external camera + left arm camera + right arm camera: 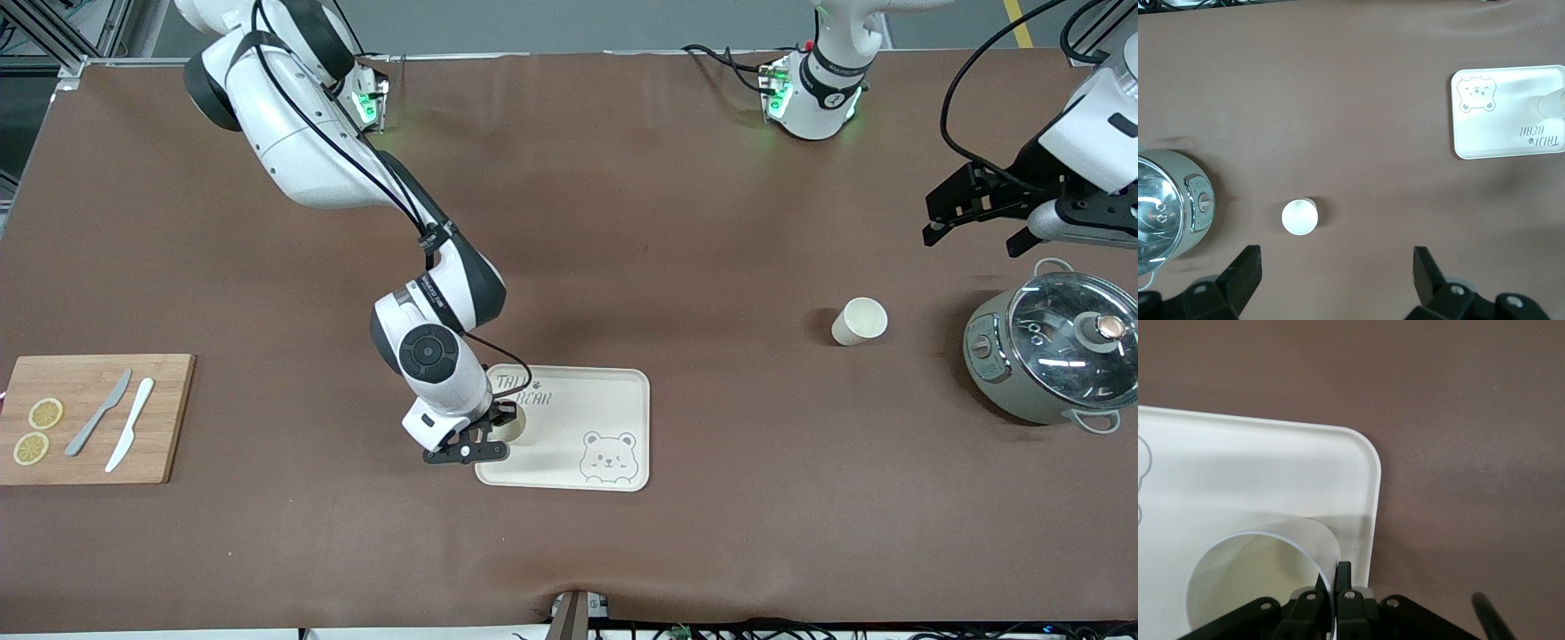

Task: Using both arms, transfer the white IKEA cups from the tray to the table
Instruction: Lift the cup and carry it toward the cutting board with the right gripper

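Halfway through the job: you have one white IKEA cup (860,321) standing on the brown table (711,222) toward the left arm's end, well apart from the bear-printed tray (613,404) and near the lidded electric cooker (1049,356). The second cup (518,425) sits on the tray, at the end nearest the right arm, and your right gripper (484,442) is down on it, fingers pinched together on the cup's rim wall, one inside and one outside as the right wrist view shows (1331,587). It rests on the tray, not yet lifted, so the carry and set-down remain.

Your left gripper (973,218) hangs in the air over the table's end by the cooker, its fingers (1245,267) spread wide and holding nothing; that arm waits.

A wooden cutting board (169,373) with two lemon slices (37,431) and two knives (114,425) lies toward the right arm's end. You should judge the tray's raised lip beside the cup the only likely snag; the mat around it looks open for a set-down.
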### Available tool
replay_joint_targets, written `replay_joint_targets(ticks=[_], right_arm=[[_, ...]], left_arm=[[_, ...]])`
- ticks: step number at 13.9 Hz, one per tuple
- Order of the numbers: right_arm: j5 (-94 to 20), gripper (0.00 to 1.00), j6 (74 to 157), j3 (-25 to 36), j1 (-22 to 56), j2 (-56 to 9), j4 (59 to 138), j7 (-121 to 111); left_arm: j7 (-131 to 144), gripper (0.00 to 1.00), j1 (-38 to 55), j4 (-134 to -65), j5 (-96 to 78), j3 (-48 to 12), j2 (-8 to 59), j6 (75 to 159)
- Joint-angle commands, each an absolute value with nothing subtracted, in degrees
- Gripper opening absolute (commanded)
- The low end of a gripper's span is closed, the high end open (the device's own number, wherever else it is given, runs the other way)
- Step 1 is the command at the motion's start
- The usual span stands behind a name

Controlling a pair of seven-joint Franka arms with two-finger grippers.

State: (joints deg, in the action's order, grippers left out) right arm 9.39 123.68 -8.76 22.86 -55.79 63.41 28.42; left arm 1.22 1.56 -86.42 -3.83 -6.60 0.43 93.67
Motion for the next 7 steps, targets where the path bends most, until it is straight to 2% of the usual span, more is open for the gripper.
replay_joint_targets(ticks=[1,3,7], right_arm=[[7.31,0.00,122.52,-8.96,22.32,-54.33,62.31,28.65],[4.76,0.00,120.69,-8.96,22.33,-51.87,62.31,28.56],[4.31,0.00,108.92,-9.32,21.97,-46.07,61.88,29.70]], left_arm=[[0.44,1.00,1.67,-86.75,-2.46,-6.77,0.18,94.92],[0.44,1.00,1.58,-86.84,-2.46,-6.77,0.18,95.10],[0.44,1.00,1.67,-86.84,-2.46,-6.77,0.18,95.10]])
